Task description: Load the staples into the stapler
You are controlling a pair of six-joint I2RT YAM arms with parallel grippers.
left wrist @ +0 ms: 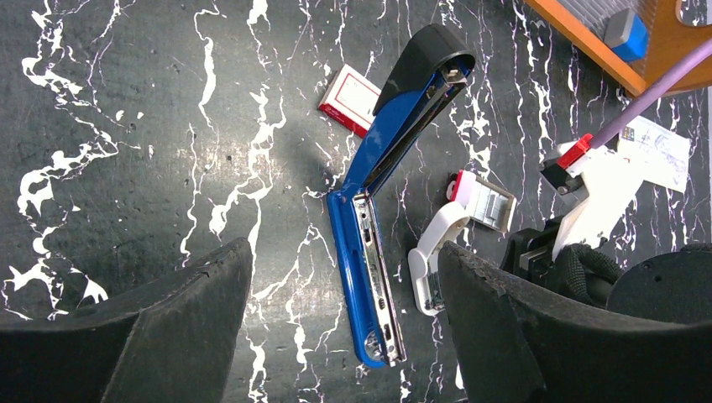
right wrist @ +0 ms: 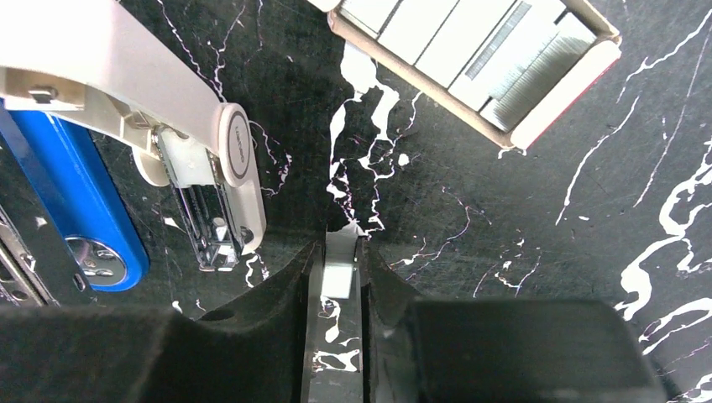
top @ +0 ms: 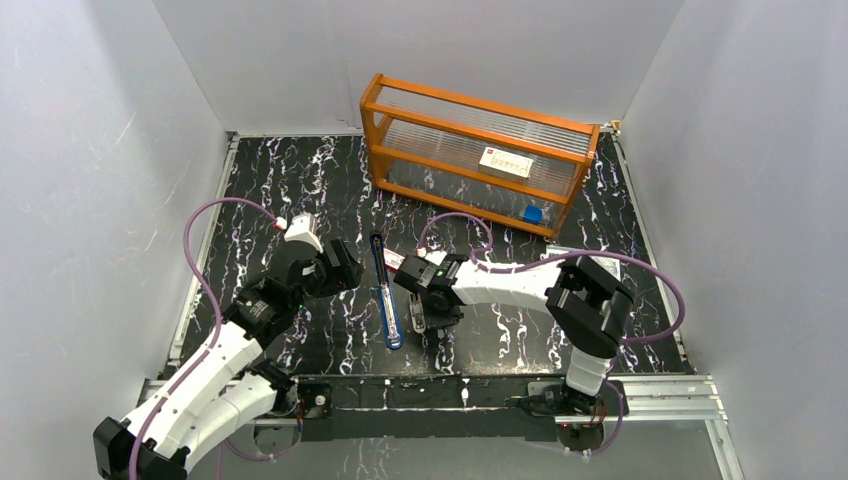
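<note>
The blue stapler (top: 385, 292) lies opened flat on the black marbled table between my arms. In the left wrist view its black-tipped top (left wrist: 420, 67) is swung away and the metal channel (left wrist: 375, 281) faces up. My left gripper (left wrist: 344, 336) is open and empty, its jaws left of the stapler, above the table. My right gripper (right wrist: 340, 252) is opening on a thin silvery strip of staples (right wrist: 337, 281), low over the table, right of the stapler. The open staple box (right wrist: 487, 59) with more strips lies beyond it.
A small white stapler (right wrist: 197, 159) lies open between the blue stapler and my right gripper. The red-and-white box sleeve (left wrist: 348, 99) sits by the stapler's far end. An orange rack (top: 470, 150) stands at the back. A paper slip (left wrist: 659, 147) lies to the right.
</note>
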